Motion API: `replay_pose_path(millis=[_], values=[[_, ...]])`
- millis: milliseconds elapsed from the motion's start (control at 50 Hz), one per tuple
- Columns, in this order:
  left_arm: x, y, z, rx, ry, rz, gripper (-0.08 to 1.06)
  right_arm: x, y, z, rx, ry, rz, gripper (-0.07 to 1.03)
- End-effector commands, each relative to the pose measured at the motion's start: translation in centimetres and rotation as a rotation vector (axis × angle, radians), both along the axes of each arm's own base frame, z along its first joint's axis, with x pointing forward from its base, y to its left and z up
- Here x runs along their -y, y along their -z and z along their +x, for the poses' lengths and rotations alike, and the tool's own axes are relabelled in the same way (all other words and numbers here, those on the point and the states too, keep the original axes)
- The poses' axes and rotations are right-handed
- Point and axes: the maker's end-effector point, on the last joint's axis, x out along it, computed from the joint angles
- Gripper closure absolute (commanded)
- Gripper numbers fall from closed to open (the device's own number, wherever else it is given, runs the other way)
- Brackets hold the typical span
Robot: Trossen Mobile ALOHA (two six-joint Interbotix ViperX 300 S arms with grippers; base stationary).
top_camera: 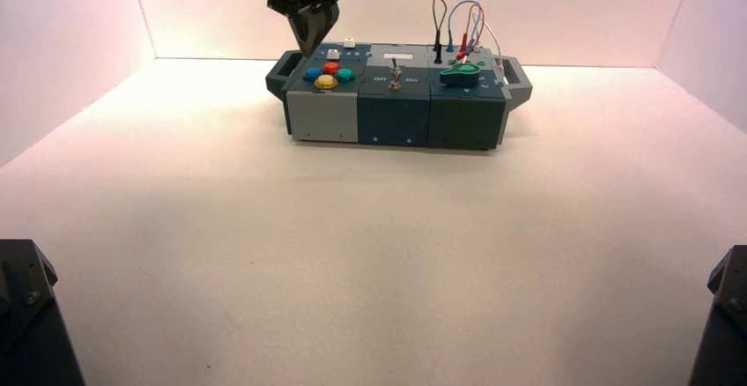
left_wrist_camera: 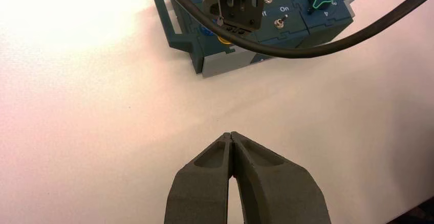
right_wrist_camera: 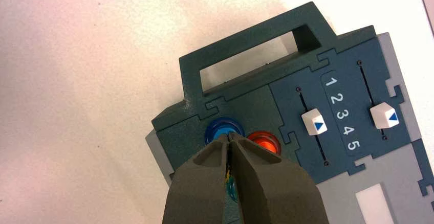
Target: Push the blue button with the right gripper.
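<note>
Right gripper [right_wrist_camera: 229,137] jaws closed, empty, tip at blue button [right_wrist_camera: 223,129] 6 o'clock edge; sliders labelled 1–5.

Right pincer [right_wrist_camera: 229,138] above the box's [top_camera: 396,117] left end — over its buttons.

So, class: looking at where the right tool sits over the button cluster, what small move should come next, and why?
Probably a short push straight down. The right tool, fingers shut to a point, has its tip at the blue button's edge, beside the red button, with no clear sign of pressing. The left tool waits over the table, away from the box.
</note>
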Motion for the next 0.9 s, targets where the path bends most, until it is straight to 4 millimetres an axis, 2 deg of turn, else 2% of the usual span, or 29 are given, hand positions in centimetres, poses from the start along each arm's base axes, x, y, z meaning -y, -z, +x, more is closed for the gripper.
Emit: replay_pose_path(millis=[20, 300, 740, 900], values=[[-0.1, -0.7, 0.4, 0.022, -0.008, -0.005, 1.01, -0.4, -1.9, 0.3, 0.049, -0.014, 0.026, 0.99], [-0.1, -0.7, 0.4, 0.025, -0.007, -0.005, 1.01, 0.0, -1.1, 0.3, 0.054, -0.019, 0.001, 0.99], [-0.1, -0.4, 0.3, 0.019, -0.007, -0.003, 1.01, 0.6, 1.4, -0.4, 0.018, -0.011, -0.026, 0.99], [-0.1, -0.5, 0.3, 0.021, -0.007, -0.004, 1.01, 0.7, 1.4, -0.6, 0.018, -0.011, -0.026, 0.99]])
